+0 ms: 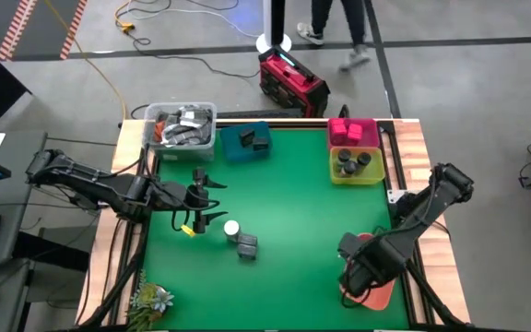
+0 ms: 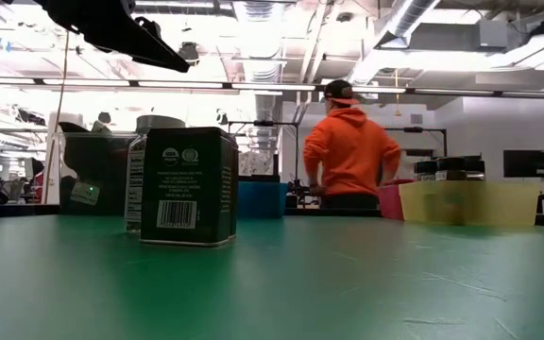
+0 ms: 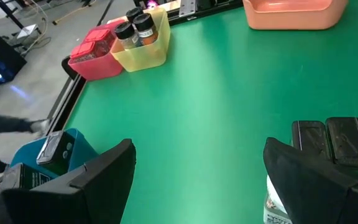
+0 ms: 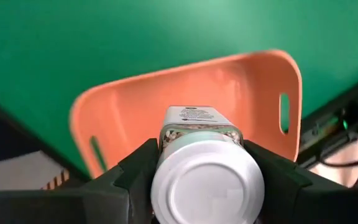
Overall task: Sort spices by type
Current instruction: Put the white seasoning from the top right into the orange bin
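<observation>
A white-capped jar (image 4: 207, 180) sits in my right gripper (image 4: 207, 186) above the salmon tray (image 4: 191, 93); the arm is at the table's near right (image 1: 365, 269). My left gripper (image 1: 207, 198) hovers open at the table's left (image 3: 197, 180), touching nothing. Just past it a white-capped jar (image 1: 231, 228) and two dark grey tins (image 1: 246, 245) stand on the green mat, also seen in the low view as tin (image 2: 189, 186) and jar (image 2: 140, 179). Dark tins lie in the teal tray (image 1: 247, 141), magenta boxes in the pink tray (image 1: 353, 131), and dark-lidded jars in the yellow tray (image 1: 356, 164). My right gripper pinches the white-capped jar between its two fingers (image 4: 135, 171), on opposite sides of its body just under the cap (image 4: 166, 134). The fingers come from above, pointing down. The cap faces my wrist, and the jar is lifted clear above the salmon tray.
A clear tub of grey clutter (image 1: 182, 126) stands at the far left corner, next to the teal tray. The trays line the far edge; the salmon tray (image 1: 381, 288) sits at the near right edge. Bare green mat (image 1: 302, 217) spreads across the middle. A person in orange (image 2: 350, 151) stands beyond the table.
</observation>
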You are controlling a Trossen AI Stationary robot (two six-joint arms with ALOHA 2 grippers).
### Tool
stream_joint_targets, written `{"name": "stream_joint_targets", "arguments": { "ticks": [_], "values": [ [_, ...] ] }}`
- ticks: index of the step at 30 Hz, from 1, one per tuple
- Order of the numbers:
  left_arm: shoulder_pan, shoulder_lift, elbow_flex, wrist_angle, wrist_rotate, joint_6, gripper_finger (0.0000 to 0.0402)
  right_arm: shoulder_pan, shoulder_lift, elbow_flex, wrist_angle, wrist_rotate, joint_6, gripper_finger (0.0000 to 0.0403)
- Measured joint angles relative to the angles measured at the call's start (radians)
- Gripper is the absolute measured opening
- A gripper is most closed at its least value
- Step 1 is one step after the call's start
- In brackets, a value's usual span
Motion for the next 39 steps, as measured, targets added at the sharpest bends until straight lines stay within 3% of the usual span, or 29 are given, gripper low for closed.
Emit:
{"name": "stream_joint_targets", "arguments": {
  "ticks": [5,10,13,25,29,39],
  "values": [
    [0.0,0.0,0.0,0.004,0.0,-0.006,0.0336,0.042,0.001,-0.125,0.018,-0.003,0.098,0.0228],
    [0.0,0.0,0.0,0.012,0.0,-0.01,0.0336,0.015,0.001,-0.233,0.016,-0.003,0.091,0.0228],
    [0.0,0.0,0.0,0.012,0.0,-0.01,0.0336,-0.017,0.001,-0.27,0.024,0.03,0.029,0.0228],
    [0.0,0.0,0.0,0.012,0.0,-0.007,0.0336,-0.1,0.002,-0.283,0.146,0.337,-0.344,0.0228],
    [0.0,0.0,0.0,0.012,0.0,-0.007,0.0336,-0.1,0.002,-0.283,0.186,0.363,-0.431,0.0228],
    [0.0,0.0,0.0,0.012,0.0,-0.016,0.0336,-0.107,-0.038,-0.284,0.18,0.302,-0.272,0.0228]
  ]
}}
